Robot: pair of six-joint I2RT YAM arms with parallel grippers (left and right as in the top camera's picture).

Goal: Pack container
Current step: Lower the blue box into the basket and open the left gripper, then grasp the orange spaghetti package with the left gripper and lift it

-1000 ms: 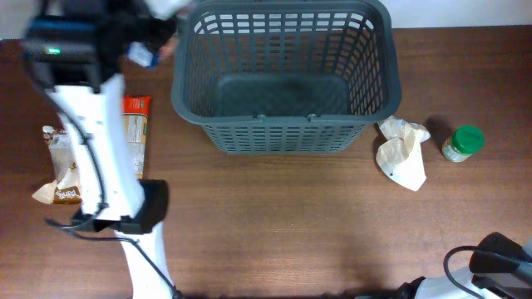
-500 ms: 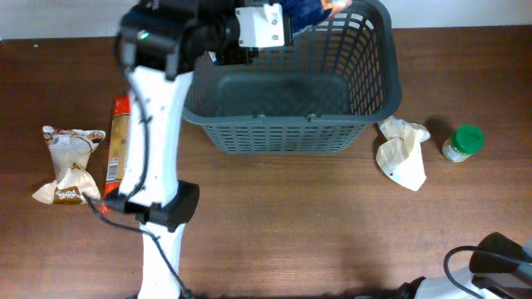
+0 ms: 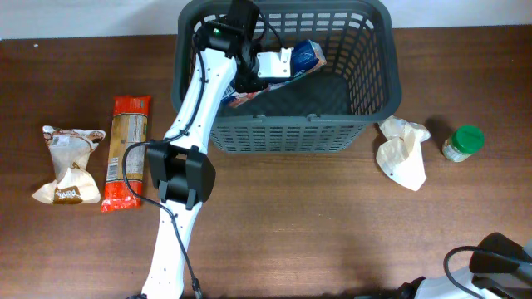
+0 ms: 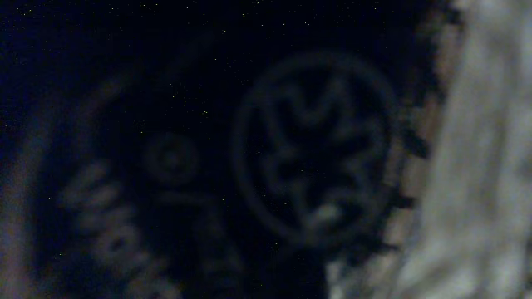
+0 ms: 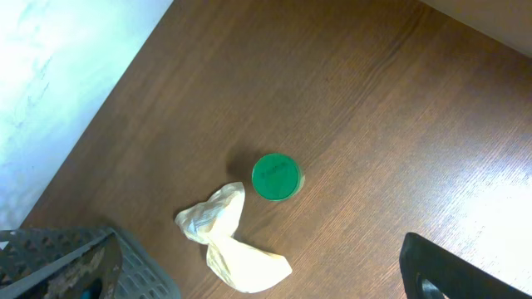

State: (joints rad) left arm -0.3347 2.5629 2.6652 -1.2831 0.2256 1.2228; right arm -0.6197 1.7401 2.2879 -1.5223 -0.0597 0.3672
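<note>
The container, a large dark grey slotted basket (image 3: 287, 133), stands at the back middle of the table. My left arm reaches into it from the left. My left gripper (image 3: 281, 65) is inside the basket, shut on a blue snack bag (image 3: 307, 56) that hangs low near the basket's back wall. The left wrist view shows only a dark, blurred close-up of the bag's printed logo (image 4: 312, 162). My right gripper (image 5: 440, 274) shows its jaws wide open in the right wrist view. It is parked at the front right (image 3: 495, 253).
A red pasta packet (image 3: 125, 154) and a brown-and-white snack bag (image 3: 66, 162) lie left of the basket. A crumpled cream bag (image 3: 403, 151) (image 5: 229, 245) and a small jar with green lid (image 3: 464, 141) (image 5: 276, 177) lie to its right. A basket corner (image 5: 125, 266) shows in the right wrist view.
My left arm swung right from the table's left side, carried the blue bag over the basket rim and lowered it inside. The right arm has not moved.
</note>
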